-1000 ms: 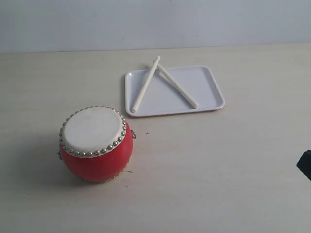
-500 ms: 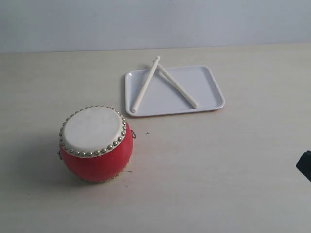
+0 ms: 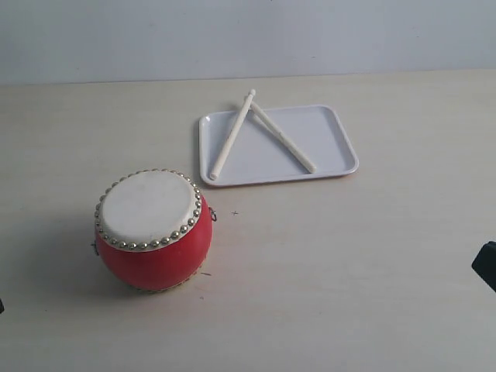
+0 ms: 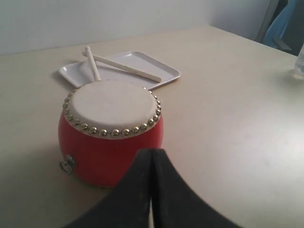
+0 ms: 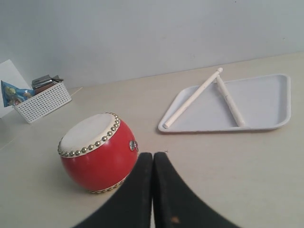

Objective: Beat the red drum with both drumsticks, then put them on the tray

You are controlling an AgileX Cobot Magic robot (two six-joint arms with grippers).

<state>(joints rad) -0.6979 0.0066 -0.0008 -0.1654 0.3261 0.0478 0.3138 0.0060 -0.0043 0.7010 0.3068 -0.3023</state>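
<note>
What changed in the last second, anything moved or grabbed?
Hardly anything. A dark sliver has appeared at the left edge of the exterior view, likely the left arm edging in; the dark part at the right edge barely shifted. Nothing taken or released: left gripper and right gripper shut and empty. The red drum and both drumsticks, crossed on the tray, are unchanged.
</note>
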